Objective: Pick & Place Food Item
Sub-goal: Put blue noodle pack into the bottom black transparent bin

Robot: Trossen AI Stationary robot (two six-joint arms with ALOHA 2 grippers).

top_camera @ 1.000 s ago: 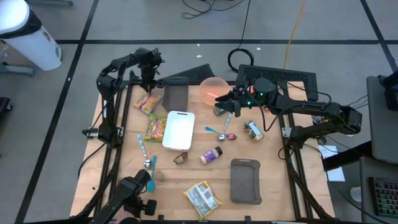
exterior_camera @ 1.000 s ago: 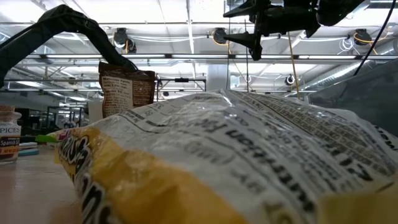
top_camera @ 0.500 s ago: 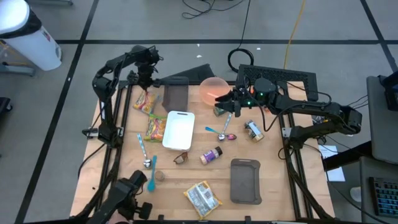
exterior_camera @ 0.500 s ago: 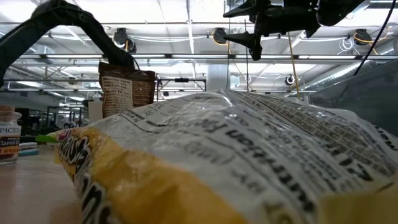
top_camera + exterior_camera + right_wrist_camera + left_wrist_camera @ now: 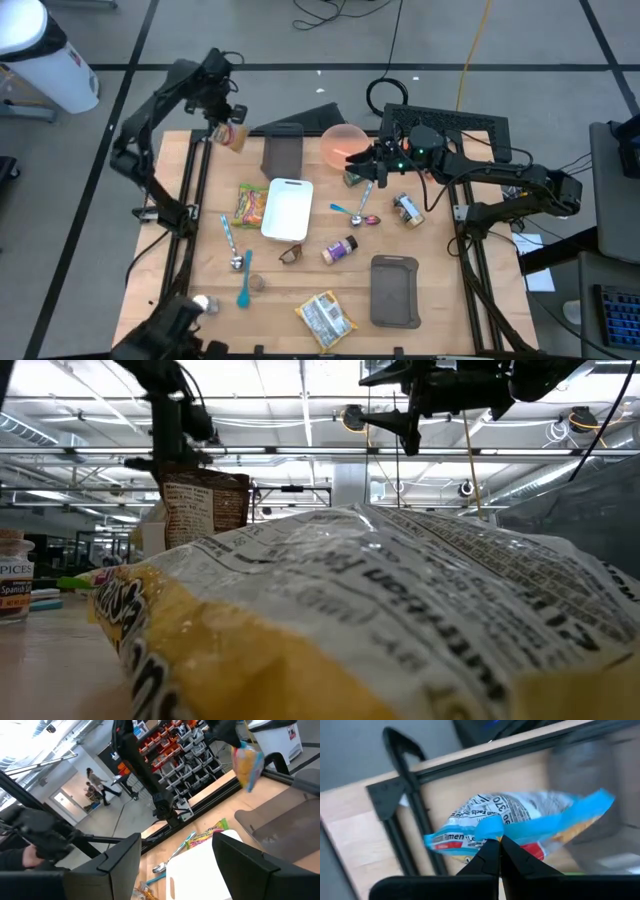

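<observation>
L gripper (image 5: 222,122) now pinched shut on snack bag (image 5: 232,136), bag lifted off table, hanging beyond grey tray (image 5: 282,153) far-left corner. Pick done; place pending. R gripper (image 5: 368,175) wide, idle, by pink bowl (image 5: 343,142).

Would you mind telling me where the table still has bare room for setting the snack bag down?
Bare wood lies between the green candy bag and the table's left edge, and right of the lower grey tray. The middle, around the white tray, spoons and spice jar, is crowded.
</observation>
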